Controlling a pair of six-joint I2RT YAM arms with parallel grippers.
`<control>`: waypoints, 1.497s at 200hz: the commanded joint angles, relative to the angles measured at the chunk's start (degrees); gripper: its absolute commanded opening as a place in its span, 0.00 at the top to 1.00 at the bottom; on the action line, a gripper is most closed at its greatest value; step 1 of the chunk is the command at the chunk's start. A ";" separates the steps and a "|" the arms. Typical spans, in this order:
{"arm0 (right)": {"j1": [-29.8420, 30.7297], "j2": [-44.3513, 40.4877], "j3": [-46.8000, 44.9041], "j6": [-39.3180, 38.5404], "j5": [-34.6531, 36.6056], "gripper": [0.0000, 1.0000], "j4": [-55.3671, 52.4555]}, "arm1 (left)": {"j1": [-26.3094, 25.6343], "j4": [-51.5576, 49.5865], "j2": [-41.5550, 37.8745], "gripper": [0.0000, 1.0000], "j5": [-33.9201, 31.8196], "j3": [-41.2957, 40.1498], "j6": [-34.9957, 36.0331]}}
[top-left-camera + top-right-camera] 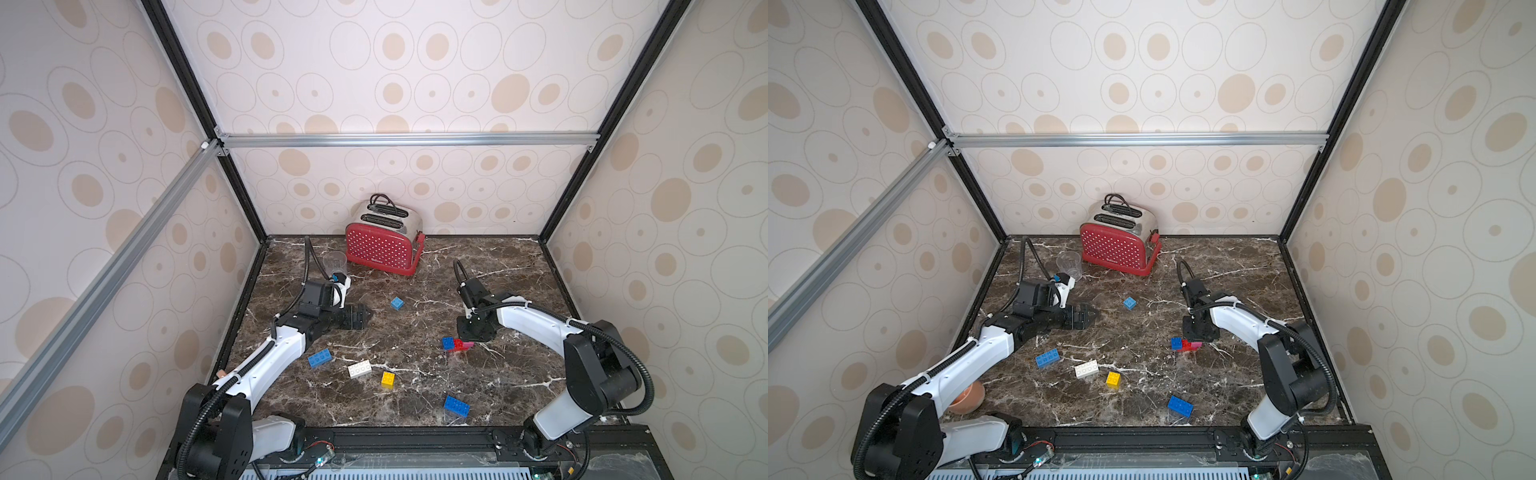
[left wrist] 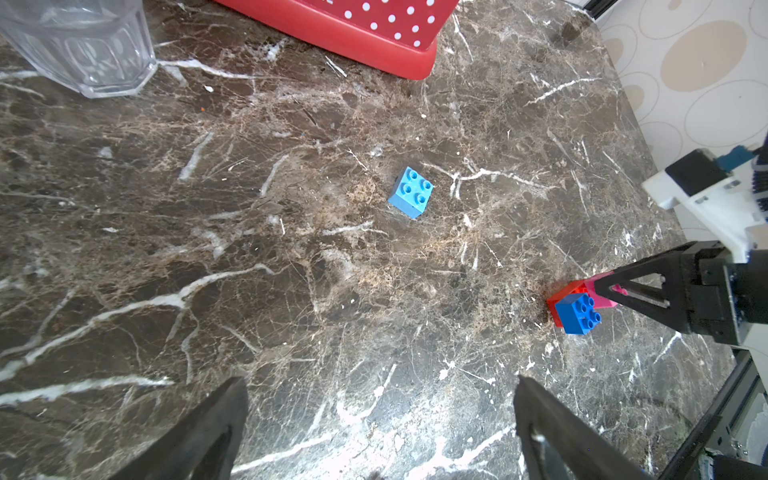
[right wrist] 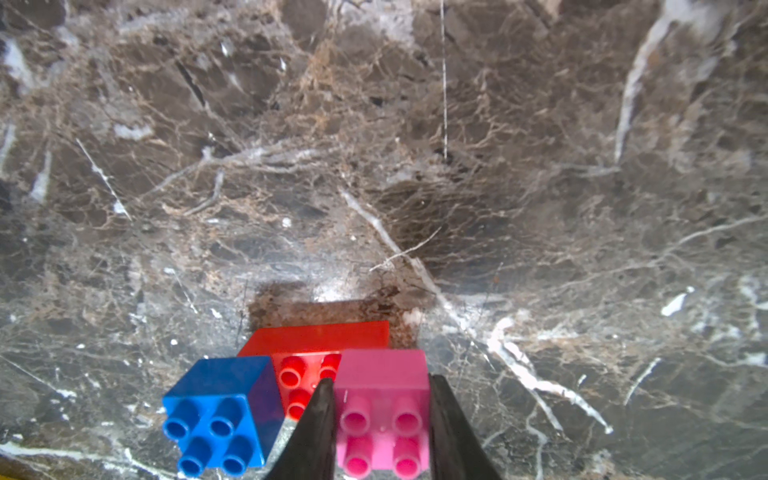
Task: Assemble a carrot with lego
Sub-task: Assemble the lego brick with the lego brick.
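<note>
The carrot shows as a small joined cluster on the marble, right of centre: a red brick (image 3: 316, 334) carrying a small blue brick (image 3: 220, 415) and a pink brick (image 3: 382, 407). My right gripper (image 3: 381, 380) is shut on the pink brick, one finger on each side. In both top views the cluster (image 1: 456, 344) (image 1: 1185, 344) lies just under that gripper. My left gripper (image 2: 380, 382) hangs open over bare marble at mid-left (image 1: 360, 316). Loose lego lies apart: a light blue brick (image 1: 397, 303) (image 2: 411, 192), a blue one (image 1: 320, 358), a white one (image 1: 360, 368), a yellow one (image 1: 388, 379) and another blue one (image 1: 456, 405).
A red dotted toaster (image 1: 380, 249) stands against the back wall, with a clear glass (image 1: 335, 262) to its left, close behind my left wrist. An orange bowl (image 1: 967, 397) sits at the front left, under the left arm. Patterned walls close three sides.
</note>
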 commanded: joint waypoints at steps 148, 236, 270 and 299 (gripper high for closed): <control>0.42 1.99 -3.80 0.15 1.20 0.80 -2.01 | -0.19 -0.25 0.26 0.01 0.20 0.97 0.52; 0.49 3.96 -4.57 0.12 1.35 0.81 -1.90 | -0.27 -0.43 0.34 0.01 0.29 1.14 0.64; 0.50 3.09 -3.01 0.17 1.89 0.78 -3.42 | -0.23 -0.56 0.08 0.01 0.13 1.06 0.71; 0.42 0.84 -1.42 0.36 1.02 0.71 -4.37 | -0.19 -0.56 -0.01 0.01 0.07 1.08 0.75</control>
